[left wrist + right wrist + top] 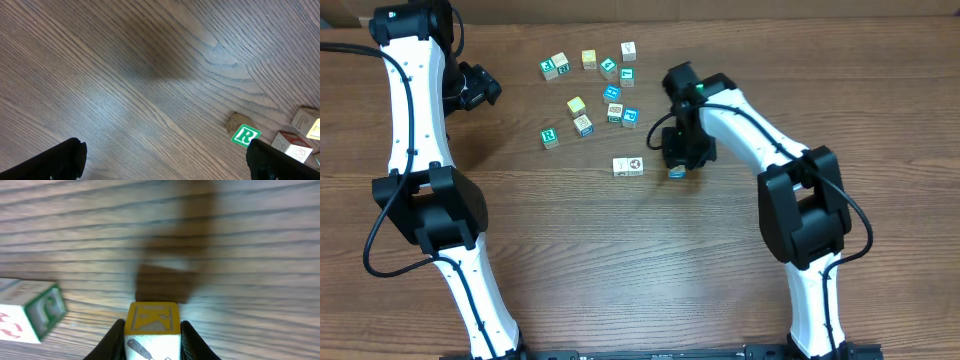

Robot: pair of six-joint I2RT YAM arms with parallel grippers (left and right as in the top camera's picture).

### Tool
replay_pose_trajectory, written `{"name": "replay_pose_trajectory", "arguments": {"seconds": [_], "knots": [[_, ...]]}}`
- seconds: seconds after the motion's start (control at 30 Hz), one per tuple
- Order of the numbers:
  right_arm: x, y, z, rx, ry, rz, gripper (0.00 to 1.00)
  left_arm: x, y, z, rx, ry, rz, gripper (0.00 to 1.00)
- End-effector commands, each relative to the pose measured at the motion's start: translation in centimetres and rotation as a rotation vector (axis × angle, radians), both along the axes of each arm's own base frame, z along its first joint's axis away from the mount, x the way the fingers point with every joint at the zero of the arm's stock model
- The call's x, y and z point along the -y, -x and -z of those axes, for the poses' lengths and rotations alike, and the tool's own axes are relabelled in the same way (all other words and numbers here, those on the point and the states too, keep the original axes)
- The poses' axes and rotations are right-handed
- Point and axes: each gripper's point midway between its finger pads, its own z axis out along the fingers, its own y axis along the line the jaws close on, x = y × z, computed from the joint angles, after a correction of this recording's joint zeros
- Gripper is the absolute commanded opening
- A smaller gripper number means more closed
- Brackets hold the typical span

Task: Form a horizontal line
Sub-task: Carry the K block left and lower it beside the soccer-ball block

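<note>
Two touching white-faced cubes (627, 166) make a short row, the start of the horizontal line, in the middle of the table. My right gripper (678, 162) hangs just right of that row, shut on a small cube (675, 173). In the right wrist view this held cube (152, 322) shows a yellow-framed face and a white picture face, pinched between both fingers (114, 339). Its shadow lies on the wood ahead, and the row's end cube (35, 311) sits at the left. Far left, beside the loose cubes, my left gripper (480, 86) stands open and empty (165, 165).
Several loose cubes (595, 85) lie scattered at the back centre, among them a green R cube (550, 137). The left wrist view shows that R cube (246, 135) by the right finger, with two more cubes (300, 135) beside it.
</note>
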Motion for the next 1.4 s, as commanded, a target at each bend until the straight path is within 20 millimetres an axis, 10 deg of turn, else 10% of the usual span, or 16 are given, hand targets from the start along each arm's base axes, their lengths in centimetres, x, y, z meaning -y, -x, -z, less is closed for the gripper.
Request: {"name": "replay_pose_trajectory", "arguments": {"seconds": [0.0,1.37], "knots": [[-1.6,-0.8,-1.1,0.053,-0.001,0.068,0.23,0.3,0.0,-0.2,0.002,-0.002,0.004,1.00],[-3.6,-2.0,-1.2,0.162,0.015,0.036,0.47,0.3,0.0,-0.2,0.002,-0.002,0.004,1.00]]}}
